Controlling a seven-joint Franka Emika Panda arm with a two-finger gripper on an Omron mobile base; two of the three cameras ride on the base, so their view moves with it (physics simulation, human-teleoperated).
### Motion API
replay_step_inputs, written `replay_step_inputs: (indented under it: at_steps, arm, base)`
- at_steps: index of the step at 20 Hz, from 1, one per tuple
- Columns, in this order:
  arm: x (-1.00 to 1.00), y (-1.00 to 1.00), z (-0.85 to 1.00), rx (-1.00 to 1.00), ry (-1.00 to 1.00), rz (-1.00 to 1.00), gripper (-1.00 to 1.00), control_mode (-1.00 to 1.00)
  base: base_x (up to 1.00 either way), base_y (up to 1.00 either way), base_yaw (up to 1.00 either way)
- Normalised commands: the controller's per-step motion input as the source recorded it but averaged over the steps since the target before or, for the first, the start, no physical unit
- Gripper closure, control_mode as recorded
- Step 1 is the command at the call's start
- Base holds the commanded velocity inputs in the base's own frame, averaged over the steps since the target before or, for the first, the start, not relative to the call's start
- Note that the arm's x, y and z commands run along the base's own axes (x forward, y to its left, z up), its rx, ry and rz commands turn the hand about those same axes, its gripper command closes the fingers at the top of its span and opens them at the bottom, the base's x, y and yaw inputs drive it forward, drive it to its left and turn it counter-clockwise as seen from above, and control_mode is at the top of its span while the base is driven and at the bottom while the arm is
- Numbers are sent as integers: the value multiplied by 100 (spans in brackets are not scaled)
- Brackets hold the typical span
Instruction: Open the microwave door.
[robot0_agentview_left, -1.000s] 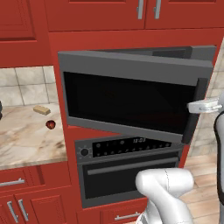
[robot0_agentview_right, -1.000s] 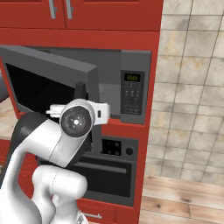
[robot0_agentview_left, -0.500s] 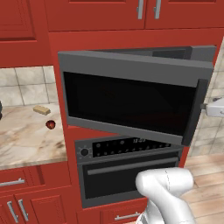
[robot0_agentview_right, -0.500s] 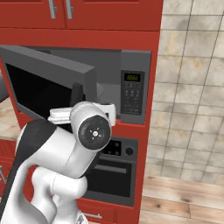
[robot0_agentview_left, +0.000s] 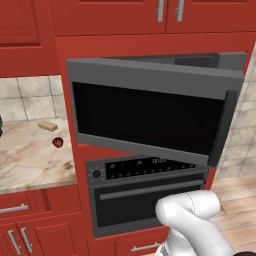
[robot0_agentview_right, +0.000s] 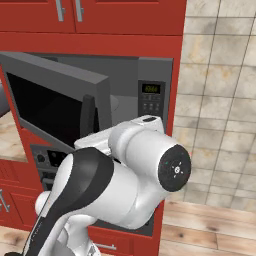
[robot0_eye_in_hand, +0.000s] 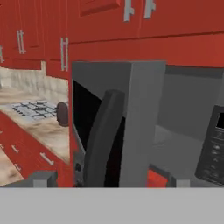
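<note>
**A:** Where is the pincer, and what is it doing?

**B:** The pincer (robot0_eye_in_hand: 103, 181) shows in the hand view as two small grey tips at the bottom edge, one on each side of the door's free edge. How far apart the tips stand, or whether they touch anything, I cannot tell; too little of them rises above the edge.

**A:** And the microwave door?

**B:** The microwave door (robot0_agentview_left: 145, 112) is partly open, hinged on its left and swung out toward the camera. Its black glass window fills most of the panel. The black vertical handle (robot0_eye_in_hand: 103, 135) runs down the free edge and, in the hand view, stands directly ahead of the pincer.

**A:** What about the microwave itself?

**B:** The microwave (robot0_agentview_right: 150, 95) is a grey box built into red cabinets. In the right base view its keypad panel (robot0_agentview_right: 150, 100) with a green display sits to the right of the opening, and grey interior shows behind the door.

**A:** Anything else nearby?

**B:** A black oven (robot0_agentview_left: 145, 192) with a horizontal grey handle sits just below. To the left is a marble counter (robot0_agentview_left: 25, 160).
</note>
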Motion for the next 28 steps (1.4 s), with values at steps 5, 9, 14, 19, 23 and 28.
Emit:
replay_step_inputs:
  at_steps: [5,9,14,19,23,28]
  arm:
    - [47,0,-39,-23,-38,22,-100,-100]
    - [37,0,-38,-23,-46,22,-100,-100]
    - [37,0,-14,-18,-45,17,-100,-100]
    - [39,4,0,-5,-29,18,-100,-100]
    - [39,19,0,-3,-22,22,-100,-100]
    - [34,18,0,-4,-21,23,-100,-100]
  base:
    - [0,0,0]
    - [0,0,0]
    - [0,0,0]
    - [0,0,0]
    - [0,0,0]
    - [0,0,0]
